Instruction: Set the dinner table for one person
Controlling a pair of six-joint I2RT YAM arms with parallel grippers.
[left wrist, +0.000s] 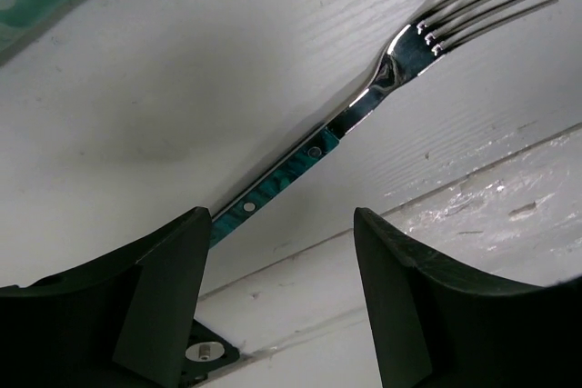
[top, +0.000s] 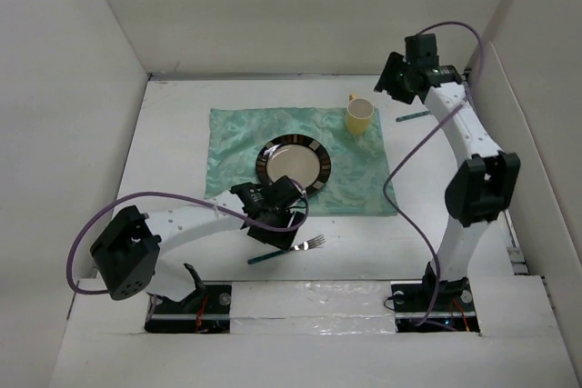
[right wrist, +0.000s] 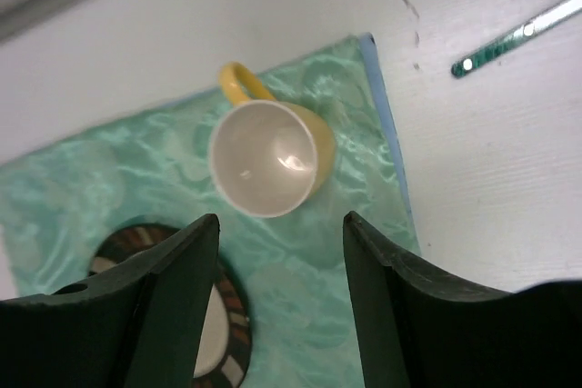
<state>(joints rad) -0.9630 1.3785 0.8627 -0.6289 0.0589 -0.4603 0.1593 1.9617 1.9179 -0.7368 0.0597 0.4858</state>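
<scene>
Overall, the broad matte-white bench (top: 173,152), walled by upright white panels, fills the whole view from above, with both arm bases bolted along its near edge. At its middle lies a mottled green cloth mat (top: 364,179). On the mat rests a round cream plate with a dark banded rim (top: 293,164), and near the mat's far right corner stands an upright yellow mug with a pale interior (top: 360,115), its handle turned away from the plate. A metal fork with a teal riveted handle (left wrist: 364,115) lies flat on the bare bench, just off the near edge of the mat, tines toward the right. The left end effector (left wrist: 279,220) hangs low over this fork with its jaws wide and nothing held; the fork's handle end passes out of sight behind one finger (left wrist: 164,297). The right end effector (right wrist: 280,220) hangs above the mug, jaws likewise wide and empty. A second teal-handled utensil (right wrist: 509,38) lies on the bench just right of the mat; its working end cannot be told.
</scene>
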